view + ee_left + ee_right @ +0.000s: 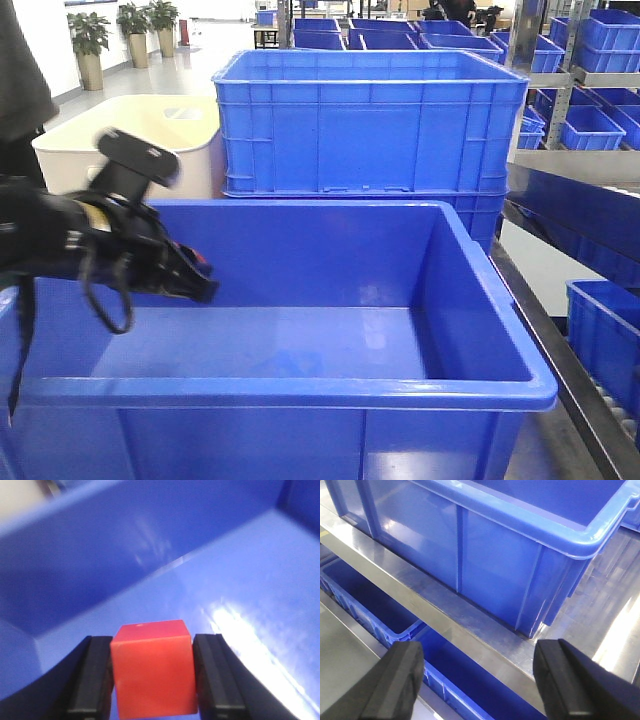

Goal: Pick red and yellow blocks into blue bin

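Two fingers (95,680) of your left gripper (152,677) clamp the red cube (152,667) over the blue bin (300,392); your right gripper (477,680) gapes wide, holding nothing.

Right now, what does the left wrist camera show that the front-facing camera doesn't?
Only the left wrist view shows the red cube clearly, clamped between the left gripper's black fingers above the bin's floor. Only the front view clearly shows the cream bin, the ribbed blue crate behind and the shelves of crates to the right. Both show the blue bin's smooth inside walls.
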Motion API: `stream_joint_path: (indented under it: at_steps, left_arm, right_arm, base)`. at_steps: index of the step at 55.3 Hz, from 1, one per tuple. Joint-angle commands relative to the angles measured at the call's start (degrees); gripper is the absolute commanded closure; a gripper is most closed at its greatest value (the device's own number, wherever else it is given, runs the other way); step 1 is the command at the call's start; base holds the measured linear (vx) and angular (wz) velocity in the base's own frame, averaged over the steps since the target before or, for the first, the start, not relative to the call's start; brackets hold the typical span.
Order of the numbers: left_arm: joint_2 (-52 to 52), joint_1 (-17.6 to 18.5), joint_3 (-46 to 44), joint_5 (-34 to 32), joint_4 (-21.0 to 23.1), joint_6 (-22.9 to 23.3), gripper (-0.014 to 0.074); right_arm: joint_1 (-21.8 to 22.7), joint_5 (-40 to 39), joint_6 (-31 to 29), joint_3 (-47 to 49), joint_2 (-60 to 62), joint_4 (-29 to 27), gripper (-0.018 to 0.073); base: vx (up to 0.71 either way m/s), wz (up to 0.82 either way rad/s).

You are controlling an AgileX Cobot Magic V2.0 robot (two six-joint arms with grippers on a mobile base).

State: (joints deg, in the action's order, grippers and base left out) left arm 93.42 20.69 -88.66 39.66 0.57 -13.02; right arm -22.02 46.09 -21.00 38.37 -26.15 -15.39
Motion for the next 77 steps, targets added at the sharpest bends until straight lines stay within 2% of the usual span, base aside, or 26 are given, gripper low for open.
stream_joint_path:
  at_steps: [1, 7, 11, 18, 32, 36, 42, 47, 57, 77]
  left_arm:
    - [0.8, 0.3, -5.5, 1.7, 0.2, 0.2, 0.0216]
    - [3.2, 0.3, -8.6, 5.9, 0.2, 0.2, 0.0104]
    - [3.7, 0.3, -9.5, 6.3, 0.2, 1.8, 0.0028]
    - [3.6, 0.3, -9.5, 5.3, 0.1, 2.1, -0.0038]
    - [1.5, 0.3, -9.5, 5.9, 0.2, 4.7, -0.0027]
    - [-0.8, 0.3, -9.5, 6.5, 0.2, 5.7, -0.0024]
    - [-5.4, 0.3, -9.4, 8.4, 0.3, 9.6, -0.0008]
    - [-9.5, 0.3, -8.4, 9.7, 1.6, 9.6, 0.0008]
    - [-21.0, 0.3, 1.0, 7.2, 5.1, 8.4, 0.0032]
    - [-45.9, 0.3, 26.1, 3.8, 6.2, 8.5, 0.0041]
  right_arm:
    - [-0.1, -3.7, -0.1, 1.5, -0.2, -0.5, 0.0049]
    - [-0.1, -3.1, -0.1, 1.5, -0.2, -0.5, 0.0049]
    - [-0.1, -3.1, -0.1, 1.5, -0.2, -0.5, 0.0049]
    - [-0.1, -3.1, -0.1, 1.5, -0.2, -0.5, 0.0049]
    - [-0.1, -3.1, -0.1, 1.5, -0.2, -0.5, 0.0049]
    - [-0.1, -3.1, -0.1, 1.5, -0.2, -0.5, 0.0049]
    - [-0.1, -3.1, -0.1, 1.5, -0.2, -0.5, 0.0049]
    - [-0.1, -3.1, -0.1, 1.5, -0.2, -0.5, 0.0049]
    - [-0.1, -3.1, -0.1, 1.5, -0.2, -0.5, 0.0049]
    - [-0.1, -3.1, -0.1, 1.5, -0.2, -0.5, 0.0049]
  base:
    - [0.0, 0.0]
    - [0.0, 0.0]
    - [0.0, 0.0]
    - [0.0, 0.0]
    - [0.0, 0.0]
    - [0.0, 0.0]
    - [0.0, 0.0]
    - [0.0, 0.0]
    - [0.0, 0.0]
    - [0.0, 0.0]
